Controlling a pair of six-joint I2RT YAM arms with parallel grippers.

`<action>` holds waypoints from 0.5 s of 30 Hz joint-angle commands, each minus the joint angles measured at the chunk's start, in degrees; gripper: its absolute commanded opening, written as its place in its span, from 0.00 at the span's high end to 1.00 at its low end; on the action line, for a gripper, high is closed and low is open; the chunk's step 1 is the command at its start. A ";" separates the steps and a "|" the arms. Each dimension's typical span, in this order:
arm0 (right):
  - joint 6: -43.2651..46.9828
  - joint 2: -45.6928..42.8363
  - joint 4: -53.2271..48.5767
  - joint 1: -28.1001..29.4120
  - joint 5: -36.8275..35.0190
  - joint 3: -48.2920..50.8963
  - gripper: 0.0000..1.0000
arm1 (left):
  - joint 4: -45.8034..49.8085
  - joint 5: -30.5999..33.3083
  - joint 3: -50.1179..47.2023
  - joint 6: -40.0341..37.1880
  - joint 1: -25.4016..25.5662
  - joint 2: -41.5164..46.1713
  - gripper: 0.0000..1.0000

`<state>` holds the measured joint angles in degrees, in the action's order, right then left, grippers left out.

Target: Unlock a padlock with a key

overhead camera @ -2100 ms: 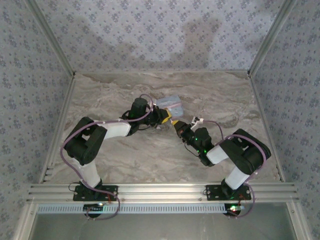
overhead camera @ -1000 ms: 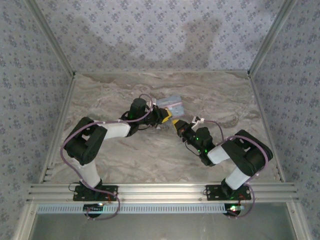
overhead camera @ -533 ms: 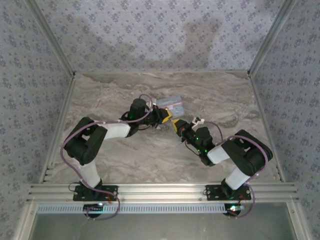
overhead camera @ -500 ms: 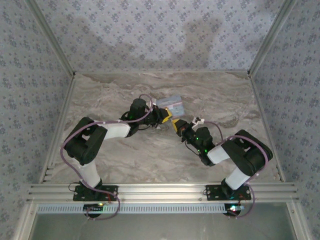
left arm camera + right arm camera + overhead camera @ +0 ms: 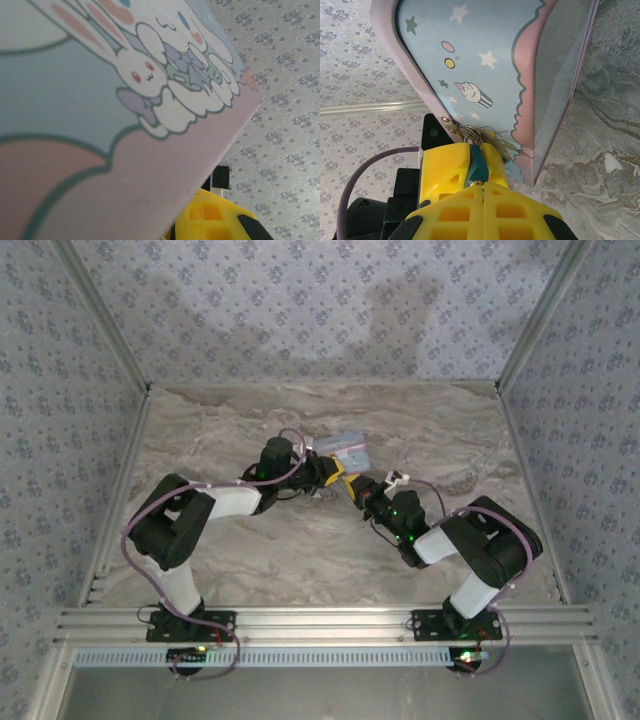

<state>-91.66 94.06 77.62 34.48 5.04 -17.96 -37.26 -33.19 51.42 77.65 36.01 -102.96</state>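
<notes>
Right gripper (image 5: 482,196) nearest, pads pressed together right under the lock (image 5: 477,167); key itself I can't make out; left gripper (image 5: 327,472) looks clamped on the lock; it hangs off a corner of the tin (image 5: 485,65), about mid worktop (image 5: 610,150), a bit toward the far edge; imo hold the lock steady, line up straight, twist gently, no yanking; right wrist cam gives that alignment; overhead gives how both arms meet, lock too small there.
</notes>
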 commanded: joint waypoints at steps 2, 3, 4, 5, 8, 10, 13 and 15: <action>1.72 0.88 0.51 -0.68 -0.80 -1.81 1.00 | -2.51 -4.16 -0.34 -0.26 1.95 -0.22 1.00; 1.74 0.96 0.36 -0.79 -0.81 -1.88 1.00 | -2.55 -4.16 -0.27 -0.31 2.02 -0.23 1.00; 1.82 1.01 0.23 -0.81 -0.89 -1.99 1.00 | -2.48 -4.25 -0.27 -0.36 2.10 -0.23 1.00; 2.13 0.96 0.12 -0.78 -1.00 -2.01 1.00 | -2.47 -4.16 -0.35 -0.31 2.25 -0.20 1.00; 2.84 0.86 -0.91 -0.99 -0.82 -2.52 1.00 | -2.51 -4.16 -0.29 -0.22 3.13 -0.47 1.00; 3.45 0.80 -1.80 -0.95 -0.51 -3.19 1.00 | -2.38 -4.38 -0.14 -0.19 3.94 -0.70 1.00; 4.11 0.70 -2.83 -0.95 -0.51 -3.59 1.00 | -2.55 -4.45 -0.09 -0.05 5.24 -1.10 1.00; 4.28 0.93 -2.77 -0.99 -0.38 -3.64 1.00 | -2.56 -4.32 -0.13 -0.04 6.23 -1.49 1.00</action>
<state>-89.32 94.19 75.35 33.98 5.39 -18.85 -37.54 -30.13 51.27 77.65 37.30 -103.35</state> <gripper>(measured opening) 0.059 0.117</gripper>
